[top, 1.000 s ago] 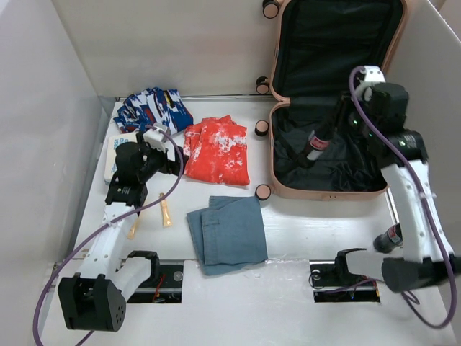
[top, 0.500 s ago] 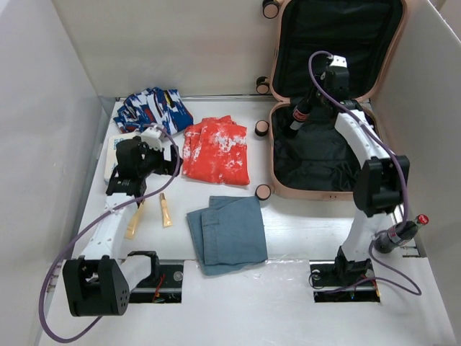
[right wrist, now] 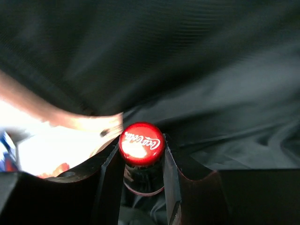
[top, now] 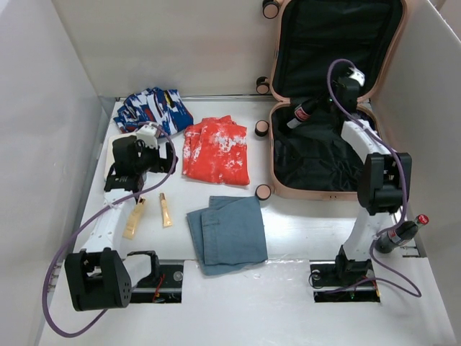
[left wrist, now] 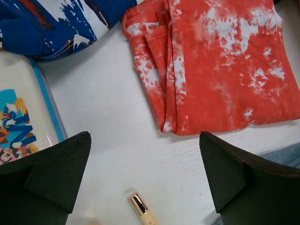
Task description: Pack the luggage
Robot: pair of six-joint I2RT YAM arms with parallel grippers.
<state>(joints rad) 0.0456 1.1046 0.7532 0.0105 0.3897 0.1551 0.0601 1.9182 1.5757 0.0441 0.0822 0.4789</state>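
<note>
The luggage [top: 393, 65] lies open at the back right, a peach-pink shell with black lining [right wrist: 197, 56]. My right gripper [top: 315, 108] is inside it near the hinge, shut on a dark cola bottle [top: 299, 115]. In the right wrist view the red cap [right wrist: 141, 143] sticks out between the fingers of that gripper [right wrist: 140, 164]. My left gripper [top: 167, 160] hangs open over bare table between a white cartoon pouch [left wrist: 23, 112] and a folded red tie-dye garment [left wrist: 220, 65]. Nothing is between the fingers of this gripper [left wrist: 145, 178].
A blue patterned garment [top: 153, 108] lies at the back left and folded jeans [top: 227, 232] at the front centre. Two cream tubes [top: 135, 218] [top: 166, 210] lie by the left arm. A second cola bottle [top: 403, 232] stands by the right arm's base. White walls enclose the table.
My right arm has carried the bottle from the middle of the suitcase to its back left near the hinge and tipped it sideways. The left gripper shifted slightly to the left and down.
</note>
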